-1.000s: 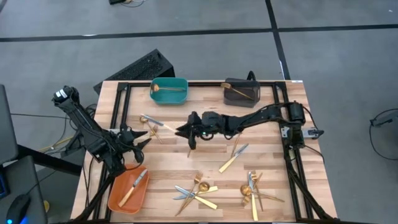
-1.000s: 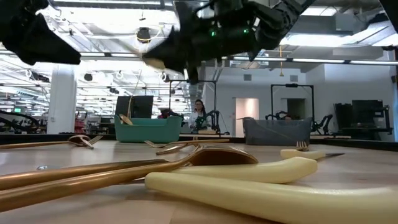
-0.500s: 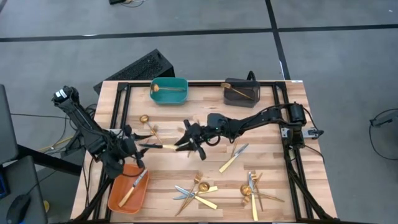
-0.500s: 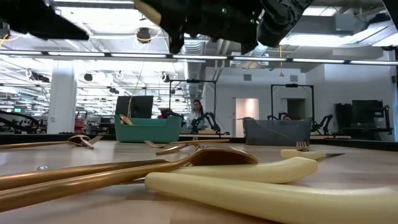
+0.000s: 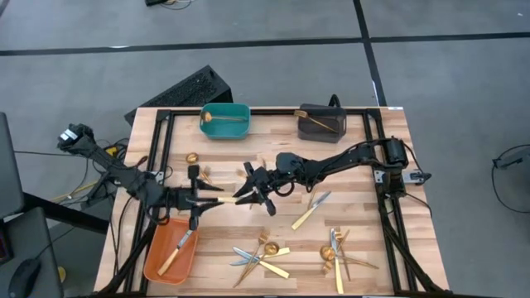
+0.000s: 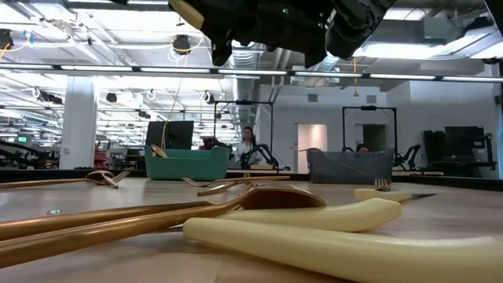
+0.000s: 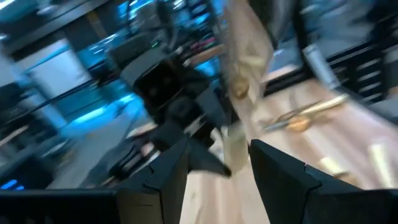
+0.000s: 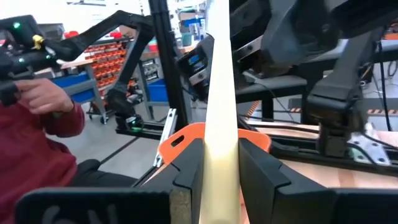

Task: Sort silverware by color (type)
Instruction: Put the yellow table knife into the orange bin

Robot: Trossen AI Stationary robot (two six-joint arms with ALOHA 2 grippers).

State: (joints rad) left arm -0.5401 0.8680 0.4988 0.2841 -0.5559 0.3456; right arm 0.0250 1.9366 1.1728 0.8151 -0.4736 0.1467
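The right gripper's (image 5: 251,190) jaws clamp a pale-handled knife (image 8: 221,106) at mid-table while the left gripper (image 5: 199,199) stands open around its other end, a few pieces lie binned, and most silverware (image 5: 265,252) remains scattered on the near side.

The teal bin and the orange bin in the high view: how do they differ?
The teal bin stands at the table's top edge and holds a gold spoon. The orange bin sits at the bottom left corner and holds a pale-handled knife. Both are open-topped.
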